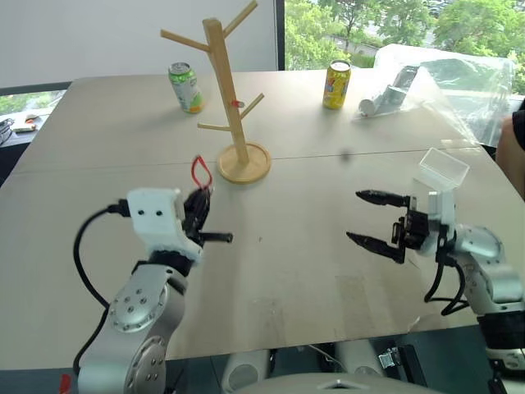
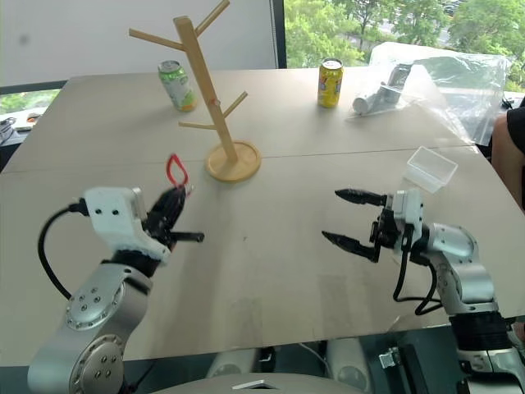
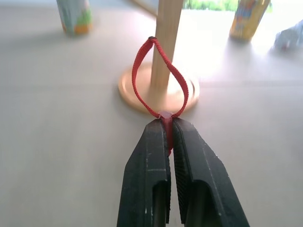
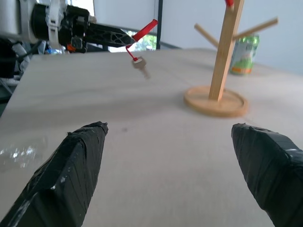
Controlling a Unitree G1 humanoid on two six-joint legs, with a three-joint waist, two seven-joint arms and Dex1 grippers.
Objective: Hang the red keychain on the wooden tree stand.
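Observation:
My left gripper (image 1: 203, 207) is shut on the red keychain (image 1: 201, 171), held up off the table. Its thin red loop (image 3: 165, 116) sticks out past the fingertips toward the wooden tree stand (image 1: 227, 90). A small silver key (image 4: 141, 67) dangles below the left gripper in the right wrist view. The stand rises from its round base (image 1: 244, 162) just beyond the loop, with bare peg branches. My right gripper (image 1: 354, 216) is open and empty, raised over the right side of the table and pointing left.
A green can (image 1: 186, 87) stands left of the stand and a yellow can (image 1: 336, 84) to its right. A crumpled clear plastic bag (image 1: 435, 78) lies at the back right, with a clear plastic box (image 1: 444, 169) nearer. A person's arm (image 1: 516, 135) shows at the right edge.

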